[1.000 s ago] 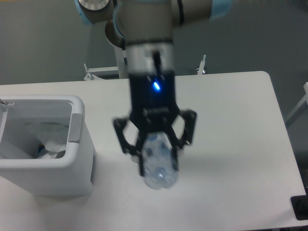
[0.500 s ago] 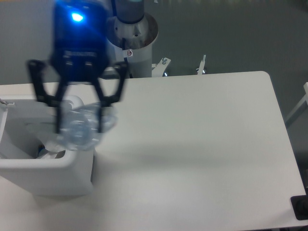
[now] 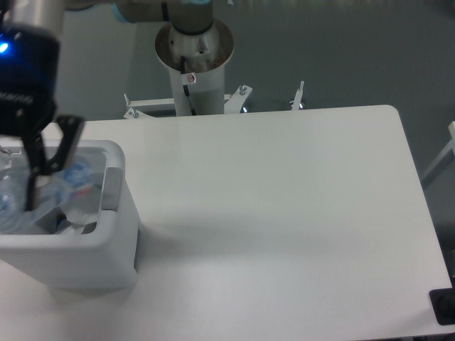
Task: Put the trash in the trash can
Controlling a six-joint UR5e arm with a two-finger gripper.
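Note:
My gripper (image 3: 7, 193) is at the far left edge of the camera view, over the opening of the white trash can (image 3: 85, 249). It is shut on the clear crushed bottle (image 3: 72, 175), whose bluish body sticks out to the right of the one visible finger (image 3: 33, 181). The other finger is cut off by the frame edge. The bottle hangs well above the rim, inside the can's outline. Pale crumpled material (image 3: 77, 217) shows low in the can. I cannot tell whether it is the wrapper.
The trash can stands at the front left of the white table (image 3: 284, 213). The arm's base column (image 3: 193, 64) rises behind the table's far edge. A dark object (image 3: 444, 307) sits at the front right corner.
The gripper carried the bottle from the table's middle leftward. It was at the can's right rim half a second ago and is now over the can's opening.

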